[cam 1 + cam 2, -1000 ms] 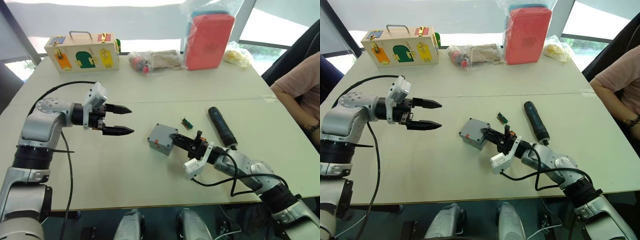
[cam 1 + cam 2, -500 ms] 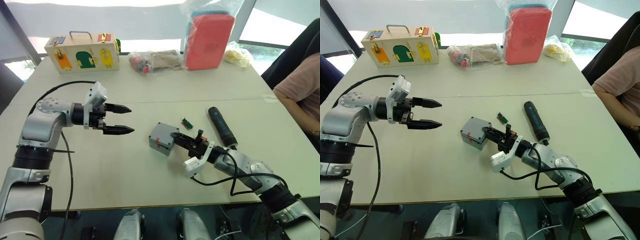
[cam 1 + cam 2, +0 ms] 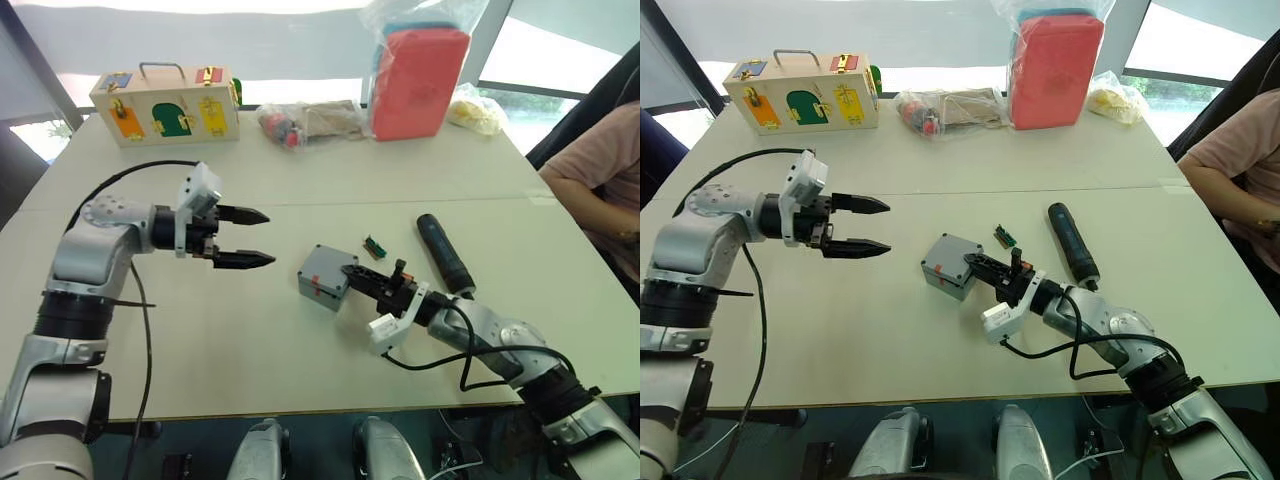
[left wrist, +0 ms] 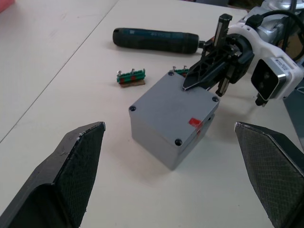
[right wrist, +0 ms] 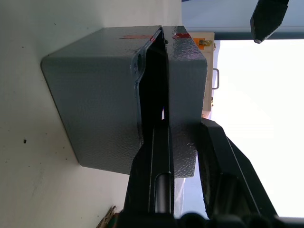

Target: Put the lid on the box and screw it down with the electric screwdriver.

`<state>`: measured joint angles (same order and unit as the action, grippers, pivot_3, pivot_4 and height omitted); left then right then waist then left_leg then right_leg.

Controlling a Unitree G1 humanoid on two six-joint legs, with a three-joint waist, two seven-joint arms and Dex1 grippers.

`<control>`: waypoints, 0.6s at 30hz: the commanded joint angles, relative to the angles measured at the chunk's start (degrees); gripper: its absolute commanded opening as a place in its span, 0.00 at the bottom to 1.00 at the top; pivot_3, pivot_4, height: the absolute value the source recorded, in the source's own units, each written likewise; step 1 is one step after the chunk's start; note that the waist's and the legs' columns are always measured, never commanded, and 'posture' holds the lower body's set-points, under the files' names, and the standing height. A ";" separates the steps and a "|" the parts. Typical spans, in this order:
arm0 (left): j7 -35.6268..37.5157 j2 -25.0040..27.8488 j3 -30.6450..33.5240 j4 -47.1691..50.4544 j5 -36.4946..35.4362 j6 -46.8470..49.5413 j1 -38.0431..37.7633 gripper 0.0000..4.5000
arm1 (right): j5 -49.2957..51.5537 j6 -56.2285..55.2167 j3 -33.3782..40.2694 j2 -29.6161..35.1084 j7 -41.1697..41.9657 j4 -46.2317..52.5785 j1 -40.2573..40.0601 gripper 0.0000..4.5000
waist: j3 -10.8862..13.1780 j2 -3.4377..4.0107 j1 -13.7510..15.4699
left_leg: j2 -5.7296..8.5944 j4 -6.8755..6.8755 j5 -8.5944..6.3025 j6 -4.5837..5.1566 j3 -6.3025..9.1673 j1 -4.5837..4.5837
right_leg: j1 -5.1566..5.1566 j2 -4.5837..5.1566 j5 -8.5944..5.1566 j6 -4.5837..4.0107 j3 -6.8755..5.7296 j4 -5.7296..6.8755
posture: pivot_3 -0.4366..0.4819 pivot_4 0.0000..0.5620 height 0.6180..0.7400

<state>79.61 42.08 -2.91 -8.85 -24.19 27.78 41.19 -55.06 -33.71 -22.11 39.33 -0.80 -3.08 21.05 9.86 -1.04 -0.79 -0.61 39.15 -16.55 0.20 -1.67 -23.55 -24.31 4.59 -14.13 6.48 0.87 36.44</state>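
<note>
Grey plastic, the box (image 3: pixel 322 277) sits near the middle of the pale table (image 3: pixel 300 170) with the lid (image 4: pixel 173 108) lying on top of it, a narrow dark gap showing between the two along one side in the right wrist view. The right gripper (image 3: pixel 352 273) reaches in low from the robot's right, and its jaws are clenched on the lid's edge — one finger slid into the gap under the lid, the other pressing on the lid's top face. A small red mark shows on the box's side wall near one corner. The left gripper (image 3: pixel 242 237) hovers above the table to the robot's left of the box, well apart from it, its jaws spread wide and grasping nothing. The electric screwdriver (image 3: pixel 444 254) lies flat on the table on the far right side of the box, untouched, near the right forearm. A small green connector block (image 3: pixel 374 246) rests between the box and the screwdriver. Along the far edge of the table stand a wooden latch box (image 3: pixel 165 101) with coloured doors, some clear bags (image 3: pixel 310 121) and a red case (image 3: pixel 418 80) in plastic wrap — a person's arm (image 3: pixel 600 190) rests at the table's right side.
</note>
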 commanded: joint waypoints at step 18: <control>-7.77 -17.58 -11.50 -14.38 14.92 -21.77 3.65 0.01 | 0.27 -0.09 -0.54 0.60 -0.05 -0.96 -2.26 0.04 | -0.08 0.03 0.18 | 0.10 0.02 0.00 0.00 -0.11 0.12 | 0.22 0.05 0.00 0.00 -0.02 -0.04 | 0.48 0.27 0.92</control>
<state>72.36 24.59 -13.56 -21.87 -11.24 8.97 43.67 -55.76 -34.04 -22.23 39.64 -3.77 -4.15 19.78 9.79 -1.01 -0.61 -0.51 39.17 -16.55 0.19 -1.78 -23.42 -24.07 4.64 -14.13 6.48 0.86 36.40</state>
